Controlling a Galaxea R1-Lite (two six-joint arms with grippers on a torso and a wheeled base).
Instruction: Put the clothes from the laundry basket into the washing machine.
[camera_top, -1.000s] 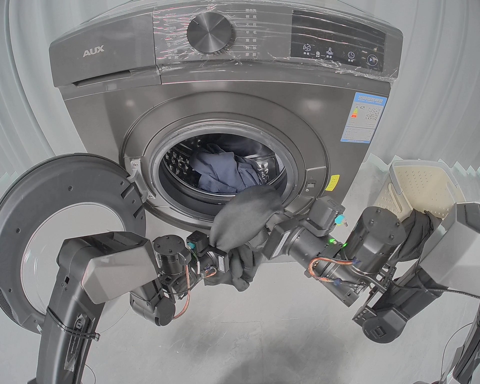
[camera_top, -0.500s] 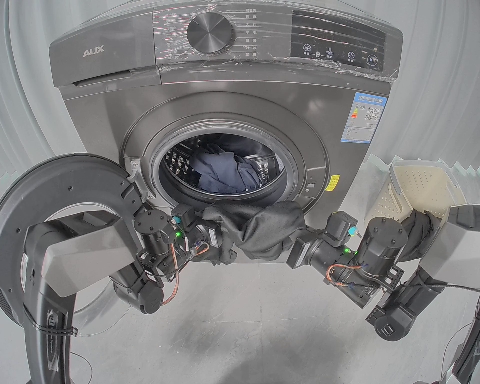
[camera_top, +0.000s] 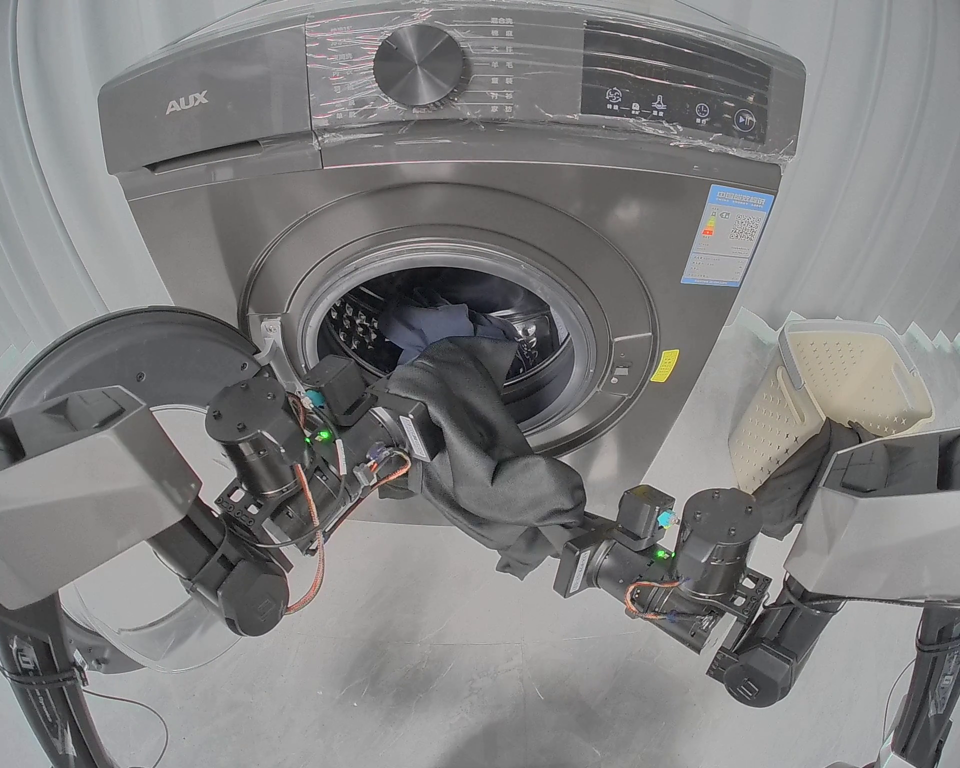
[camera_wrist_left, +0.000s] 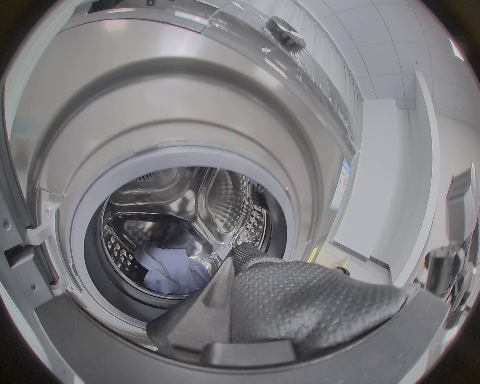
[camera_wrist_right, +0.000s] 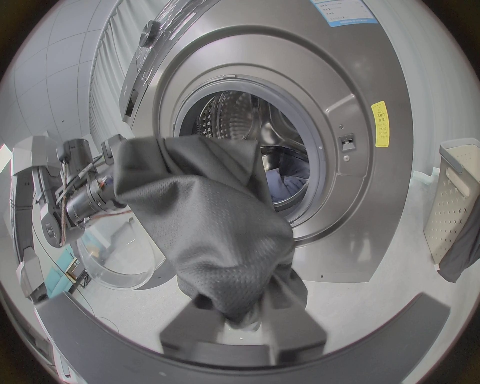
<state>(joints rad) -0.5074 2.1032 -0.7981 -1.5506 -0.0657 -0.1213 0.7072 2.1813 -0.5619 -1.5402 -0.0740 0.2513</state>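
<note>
**Operator:** Report the left gripper (camera_top: 418, 435).

**Technician:** It is clamped on the upper end of the dark grey garment (camera_top: 480, 450). The drum (camera_top: 350, 322) of the washing machine (camera_top: 450, 195) lies directly ahead of it. The open door (camera_top: 130, 350) is on its outer side.

**Operator:** Report the right gripper (camera_top: 558, 548).

**Technician:** It is opening to release the garment's lower end, with fabric bunched between its fingers (camera_wrist_right: 295, 330). It sits lower than the left gripper, in front of the machine's lower front panel.

**Operator:** Where are the clothes?

**Technician:** The garment hangs between the two grippers, and its upper part is in front of the drum opening. The blue clothes (camera_top: 430, 325) lie inside the drum, beyond the left gripper. The laundry basket (camera_top: 850, 375) stands well apart, on the right gripper's outer side. Another dark cloth (camera_top: 800, 480) hangs at its near edge.
</note>
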